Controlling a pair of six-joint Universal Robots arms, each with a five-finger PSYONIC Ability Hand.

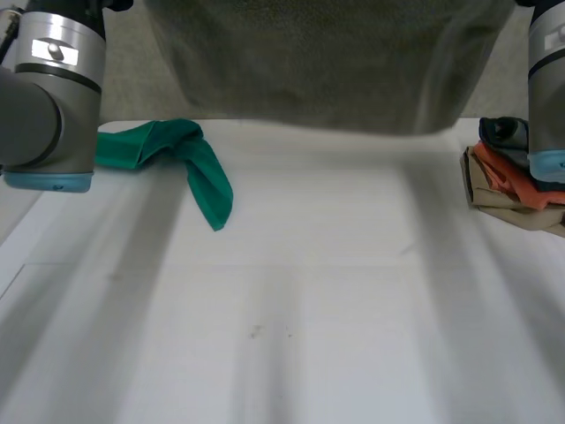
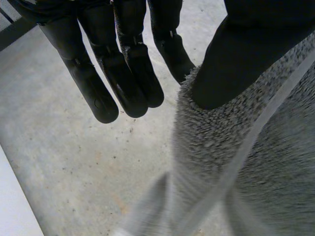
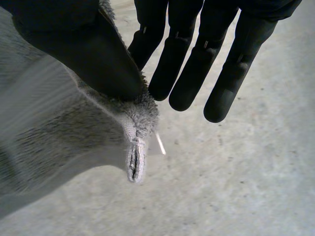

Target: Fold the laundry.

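Observation:
A grey fluffy towel (image 1: 318, 62) hangs in the air above the far side of the white table (image 1: 291, 318), stretched wide between the two arms. In the left wrist view my left hand (image 2: 128, 73) pinches the towel (image 2: 236, 162) at one upper corner, between its thumb (image 2: 241, 54) and straight fingers. In the right wrist view my right hand (image 3: 192, 69) grips the other corner of the towel (image 3: 59, 128) the same way, with the thumb (image 3: 83, 44) pressed onto the hemmed tip. The towel's lower edge hangs just over the table's far edge.
A crumpled green cloth (image 1: 190, 159) lies at the table's far left, close to my left arm (image 1: 48, 97). A stack of folded clothes (image 1: 508, 181), orange, beige and dark, sits at the right edge beside my right arm (image 1: 547, 88). Bare floor lies beyond.

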